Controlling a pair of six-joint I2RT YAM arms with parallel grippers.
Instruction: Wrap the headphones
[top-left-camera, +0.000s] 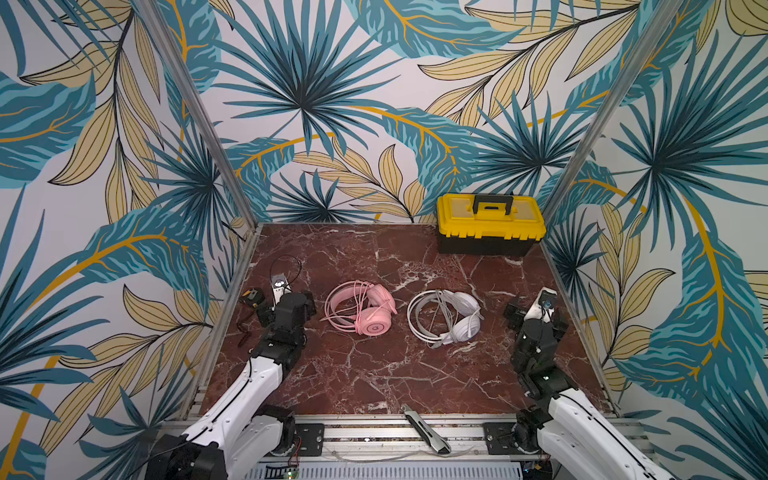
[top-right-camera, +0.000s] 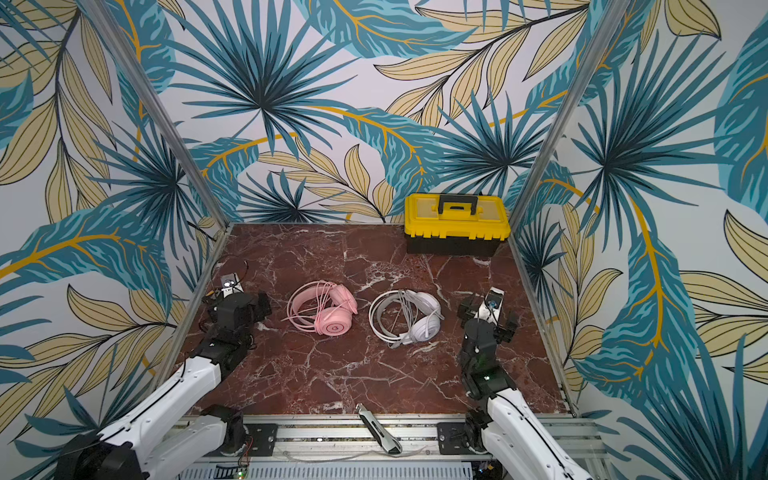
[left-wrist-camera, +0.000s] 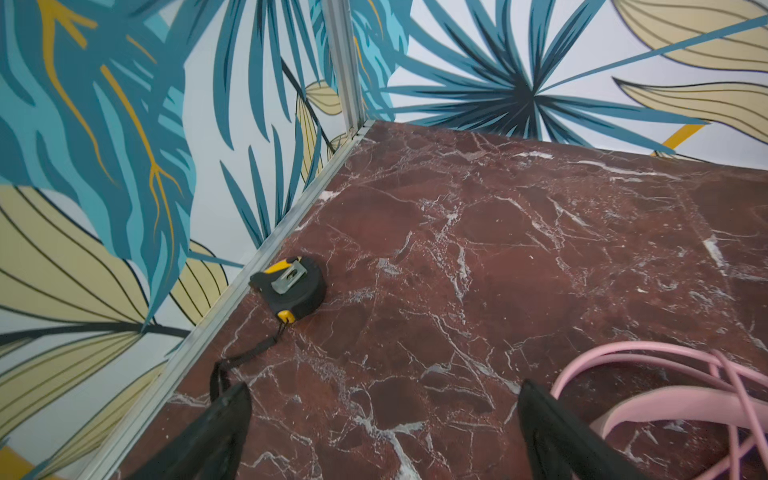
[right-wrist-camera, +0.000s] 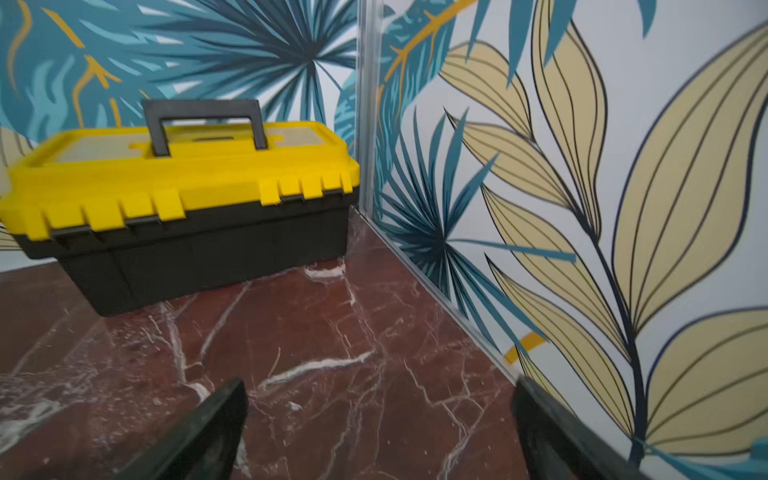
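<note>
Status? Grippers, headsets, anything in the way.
Both open, empty: left gripper, right gripper, flanking the headsets. The pink headset and white headset lie flat on the table, cables looped over them. Only a tape measure near left gripper.

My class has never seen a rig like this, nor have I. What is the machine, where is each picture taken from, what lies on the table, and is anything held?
It is a robot with two arms, each ending in a two-fingered gripper. Two pictures look down from two overhead cameras; two come from cameras on the arms' wrists. On the marble table lie pink headphones and white headphones, side by side, cables looped over them. A yellow toolbox stands in the far right corner, a tape measure lies at the table's left edge, a utility knife rests on the front rail. The left gripper and right gripper are open and hold nothing.
</note>
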